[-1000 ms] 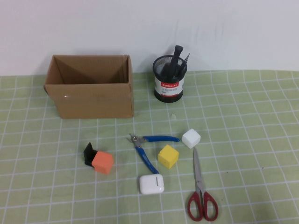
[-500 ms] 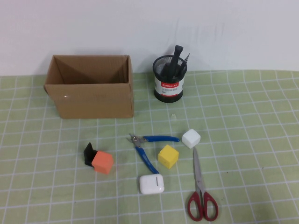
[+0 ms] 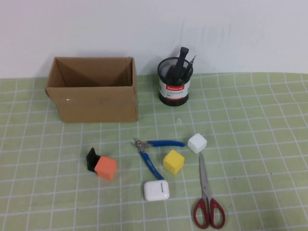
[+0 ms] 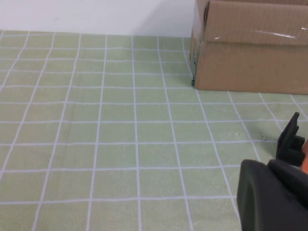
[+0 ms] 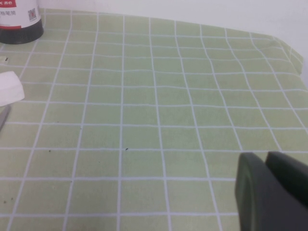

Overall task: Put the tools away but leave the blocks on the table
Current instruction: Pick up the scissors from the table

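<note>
Nothing has moved since the earlier frames: every object on the counter (image 3: 269, 125) lies in the same place, and no arm has entered the high view.

Going from the left edge to the right: the open cardboard box (image 3: 94, 91) stands near the far left corner. Toward the near edge from it, the orange block (image 3: 106, 168) touches a small black angled piece (image 3: 91, 158). Near the middle lie the blue-handled pliers (image 3: 153, 151), their handles spread, with the yellow block (image 3: 173, 161) just beside one handle and the white earbud case (image 3: 156, 190) touching the tip of that handle. The black mesh pen holder (image 3: 175, 82) stands at the far edge and already holds the thick screwdriver (image 3: 182, 57) and the thin screwdriver (image 3: 192, 60). The white block (image 3: 197, 143) lies near the tip of the red-handled scissors (image 3: 207, 195), which point away from the near edge.

The left pincer (image 4: 272, 195) hovers low near the left edge, and the right pincer (image 5: 272, 190) hovers low near the right side; both are fully shut, and neither appears to hold anything.

So two tools remain, I think. For the pliers, it is better to grasp at the pivot, away from the yellow block and the case, and to lift straight up. For the scissors, grasp the blades near the middle, clear of the white block.
</note>
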